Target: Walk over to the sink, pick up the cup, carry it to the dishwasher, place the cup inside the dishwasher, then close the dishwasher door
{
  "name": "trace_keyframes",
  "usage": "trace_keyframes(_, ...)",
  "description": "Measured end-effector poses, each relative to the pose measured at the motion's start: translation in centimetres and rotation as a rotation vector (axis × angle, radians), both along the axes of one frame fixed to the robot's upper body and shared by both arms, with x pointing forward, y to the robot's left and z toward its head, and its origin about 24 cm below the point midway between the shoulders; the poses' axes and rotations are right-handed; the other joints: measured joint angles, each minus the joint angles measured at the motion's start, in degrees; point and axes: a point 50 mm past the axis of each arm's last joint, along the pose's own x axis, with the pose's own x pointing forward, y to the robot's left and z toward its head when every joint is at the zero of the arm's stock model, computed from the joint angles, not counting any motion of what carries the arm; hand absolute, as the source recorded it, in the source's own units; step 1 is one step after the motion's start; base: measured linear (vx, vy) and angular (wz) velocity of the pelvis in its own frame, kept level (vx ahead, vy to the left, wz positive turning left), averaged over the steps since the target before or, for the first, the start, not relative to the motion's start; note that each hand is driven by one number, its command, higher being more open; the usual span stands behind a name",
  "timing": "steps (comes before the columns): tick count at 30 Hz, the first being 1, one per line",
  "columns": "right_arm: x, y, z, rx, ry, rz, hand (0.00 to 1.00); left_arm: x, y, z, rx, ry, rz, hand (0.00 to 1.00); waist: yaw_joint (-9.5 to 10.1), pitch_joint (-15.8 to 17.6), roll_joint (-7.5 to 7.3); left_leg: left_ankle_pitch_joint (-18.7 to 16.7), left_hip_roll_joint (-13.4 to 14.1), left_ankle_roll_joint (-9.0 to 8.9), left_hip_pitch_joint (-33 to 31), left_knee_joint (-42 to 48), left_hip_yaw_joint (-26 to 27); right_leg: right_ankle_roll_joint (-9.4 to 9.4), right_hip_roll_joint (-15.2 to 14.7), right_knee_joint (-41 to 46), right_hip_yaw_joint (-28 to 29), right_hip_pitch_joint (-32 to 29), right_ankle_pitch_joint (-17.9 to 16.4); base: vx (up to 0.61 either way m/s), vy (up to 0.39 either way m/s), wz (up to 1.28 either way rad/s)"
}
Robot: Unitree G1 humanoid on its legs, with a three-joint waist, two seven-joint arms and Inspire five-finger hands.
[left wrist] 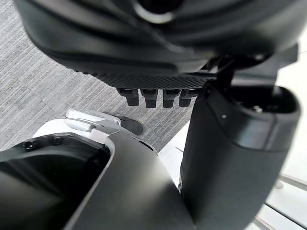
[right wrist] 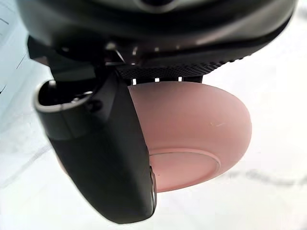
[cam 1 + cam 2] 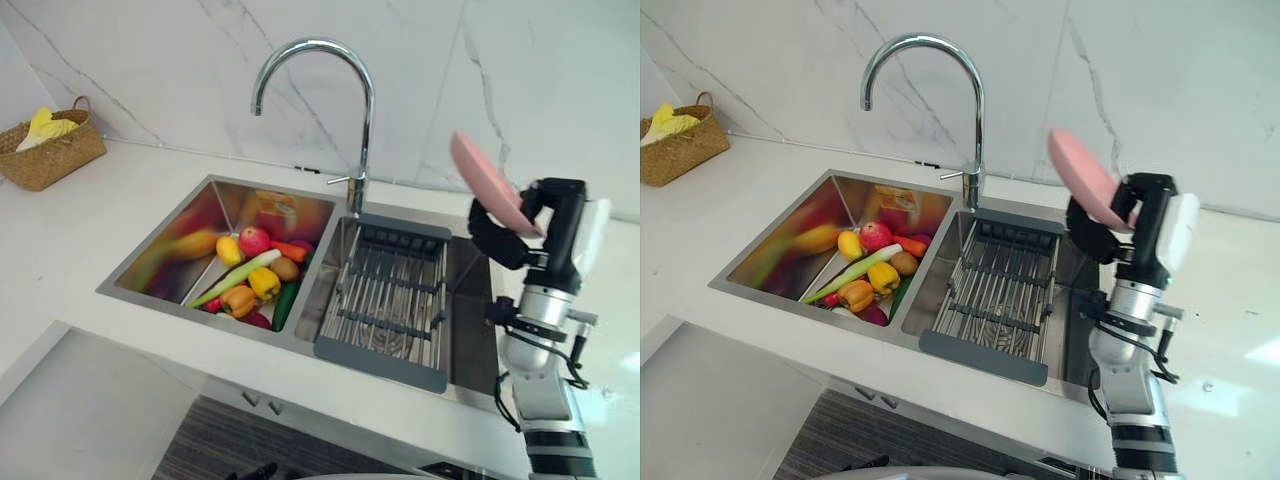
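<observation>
My right hand (image 3: 500, 240) is raised over the right end of the sink (image 3: 128, 282), shut on a pink, bowl-shaped cup (image 3: 485, 185). The cup is tilted, its rim up and leaning toward the marble wall. In the right wrist view, the thumb (image 2: 105, 158) presses across the cup's (image 2: 192, 134) outer side, beside its round base ring. The other fingers are curled round it out of sight. My left hand (image 1: 144, 48) hangs low over grey floor, fingers relaxed and holding nothing.
A grey drying rack (image 3: 385, 300) spans the sink's right basin, below the cup. Toy fruit and vegetables (image 3: 250, 275) fill the left basin. The curved chrome faucet (image 3: 365, 120) rises behind. A wicker basket (image 3: 50, 150) sits far left on the white counter (image 3: 100, 210).
</observation>
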Motion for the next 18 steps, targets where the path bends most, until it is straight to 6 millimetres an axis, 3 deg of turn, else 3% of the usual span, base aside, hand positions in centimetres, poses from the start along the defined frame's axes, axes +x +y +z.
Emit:
trace_keyframes(4,-2.7,-3.9,-0.4,0.033,-0.019,-0.24,0.0,0.0,-0.1,-0.1,-0.01,0.022,-0.01,1.0,-1.03,0.7,-0.33,-0.39,-0.76,0.54,0.5,0.0,2.39,0.0,-1.16,5.6,2.85,-3.51,-1.75,-0.06,0.04,-0.32)
trace_keyframes(8,-5.1,-6.0,-0.9,0.104,-0.05,-0.437,0.0,0.1,0.0,-0.1,-0.011,0.045,-0.041,1.0,-1.57,1.05,-0.66,-0.85,-1.32,0.96,0.1,0.01,6.92,0.29,-1.39,6.55,6.67,-7.23,-1.79,-0.09,0.067,-0.58)
trace_keyframes(10,-6.2,-6.3,-1.3,0.133,-0.052,-0.5,0.0,0.3,0.0,-0.1,-0.013,0.047,-0.043,1.0,-1.59,1.13,-0.79,-0.98,-1.16,1.14,-0.85,0.08,10.4,-0.46,-2.78,6.44,2.89,-9.54,-2.06,-0.06,0.08,-0.91)
trace_keyframes(11,-6.9,-6.1,-1.8,0.151,-0.043,-0.528,0.0,0.8,0.3,0.0,-0.005,0.038,-0.047,1.0,-1.67,1.42,-1.25,-1.34,-0.86,1.63,-1.7,0.88,12.96,-2.02,-4.03,6.43,-0.81,-10.69,-1.95,-0.01,0.085,-1.31)
trace_keyframes(12,-7.4,-5.9,-2.4,0.173,-0.022,-0.551,0.0,1.3,0.6,0.1,0.003,0.035,-0.051,1.0,-2.01,1.98,-1.93,-1.84,0.0,2.32,-2.25,2.24,15.62,-5.05,-4.66,6.49,-4.03,-11.35,-2.15,-0.01,0.056,-1.17)
trace_keyframes(14,-8.0,-5.7,-3.1,0.204,-0.008,-0.576,0.0,2.0,0.8,0.2,0.002,0.031,-0.054,1.0,-2.75,2.95,-2.23,-3.07,1.99,2.99,-3.06,3.94,19.43,-7.15,-6.36,11.52,-9.35,-12.94,-3.68,-0.04,-0.04,-1.08)
trace_keyframes(16,-8.6,-5.6,-3.5,0.212,-0.007,-0.606,0.0,2.5,1.8,0.5,0.028,0.021,-0.061,1.0,-3.56,4.14,-4.68,-5.02,3.02,2.13,-3.91,7.05,22.14,-7.26,-9.09,21.13,-13.4,-14.09,-5.42,-0.01,-0.078,-0.88)
trace_keyframes(17,-8.8,-5.6,-3.6,0.216,-0.012,-0.617,0.0,2.7,2.5,0.7,0.046,0.015,-0.062,1.0,-3.87,3.74,-6.38,-6.33,3.34,1.5,-4.95,10.14,23.61,-5.9,-9.5,21.32,-14.99,-13.96,-5.86,0.06,-0.119,-1.11)
trace_keyframes(18,-8.4,-5.5,-3.2,0.214,-0.041,-0.61,0.0,3.5,3.1,0.9,0.056,-0.009,-0.033,1.0,-4.08,4.37,-7.39,-9.33,5.07,1.85,-8.36,16.14,25.1,-4.48,-7.44,18.39,-14.84,-15.29,-4.31,0.0,-0.11,-1.2)
